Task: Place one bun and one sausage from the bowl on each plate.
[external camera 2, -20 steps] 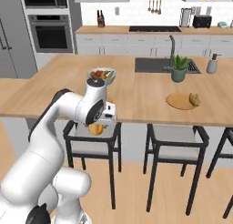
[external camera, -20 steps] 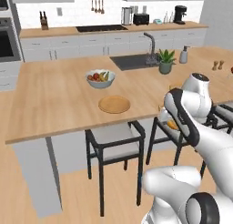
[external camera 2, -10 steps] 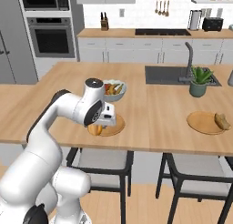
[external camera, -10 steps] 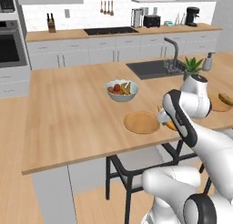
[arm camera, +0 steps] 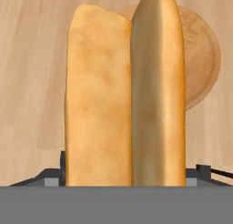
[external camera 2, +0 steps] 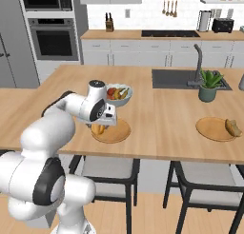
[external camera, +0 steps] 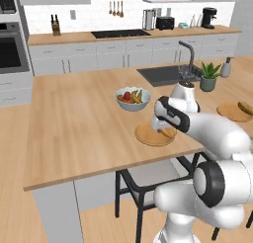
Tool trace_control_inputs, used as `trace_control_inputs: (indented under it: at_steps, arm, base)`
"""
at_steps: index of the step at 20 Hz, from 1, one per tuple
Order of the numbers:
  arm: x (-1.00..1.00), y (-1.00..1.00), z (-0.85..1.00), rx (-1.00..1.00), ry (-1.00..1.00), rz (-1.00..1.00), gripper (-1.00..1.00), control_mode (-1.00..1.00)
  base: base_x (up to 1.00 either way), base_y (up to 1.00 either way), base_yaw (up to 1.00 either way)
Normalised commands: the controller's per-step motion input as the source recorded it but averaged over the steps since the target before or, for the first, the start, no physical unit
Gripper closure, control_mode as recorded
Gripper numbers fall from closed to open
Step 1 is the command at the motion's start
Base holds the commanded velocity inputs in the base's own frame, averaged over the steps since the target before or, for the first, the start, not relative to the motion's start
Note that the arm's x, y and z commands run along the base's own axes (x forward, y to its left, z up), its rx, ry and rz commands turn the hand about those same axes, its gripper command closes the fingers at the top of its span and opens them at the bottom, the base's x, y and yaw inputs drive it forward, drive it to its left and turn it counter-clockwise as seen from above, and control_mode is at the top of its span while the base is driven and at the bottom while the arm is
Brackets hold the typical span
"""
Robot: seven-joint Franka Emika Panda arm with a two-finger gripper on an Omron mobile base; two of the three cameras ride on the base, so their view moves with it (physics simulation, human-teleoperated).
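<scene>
Fingers (arm camera: 125, 184) clamped on bun (arm camera: 98, 95) over near plate (external camera 2: 114, 131); far plate (external camera 2: 215, 129) has bun only. Sausages left.

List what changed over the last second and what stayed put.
The base drove, shifting both base views. The end effector, clamped throughout on the long golden bun, now hangs over the nearer round wooden plate. The pale fruit bowl and the far wooden plate lie unmoved on the counter.

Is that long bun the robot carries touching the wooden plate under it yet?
Cannot tell. In the hand view the bun in the end effector overlaps the plate, but no contact or gap shows. In the right base view it hangs at the plate's rim.
</scene>
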Motion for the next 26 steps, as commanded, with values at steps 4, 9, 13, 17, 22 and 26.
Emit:
trace_control_inputs:
  at_steps: [4, 9, 13, 17, 22, 26]
  arm:
    - [1.00, 0.03, -0.30, -0.02, 0.00, 0.00, 1.00, -1.00]
    - [0.79, -0.12, -0.22, -0.01, 0.00, 0.00, 1.00, -1.00]
    - [0.38, -0.07, -0.40, -0.09, 0.02, 0.00, 1.00, -1.00]
    - [0.10, -0.38, -0.43, -0.07, 0.01, 0.00, 1.00, -1.00]
    - [0.00, -0.34, -0.28, 0.00, 0.00, 0.00, 1.00, -1.00]
    - [0.04, 0.00, -0.31, -0.02, 0.01, 0.00, 1.00, -1.00]
  base:
    - [0.00, 0.00, 0.00]
    - [0.00, 0.00, 0.00]
    - [0.00, 0.00, 0.00]
    - [0.00, 0.00, 0.00]
    - [0.00, 0.00, 0.00]
    - [0.00, 0.00, 0.00]
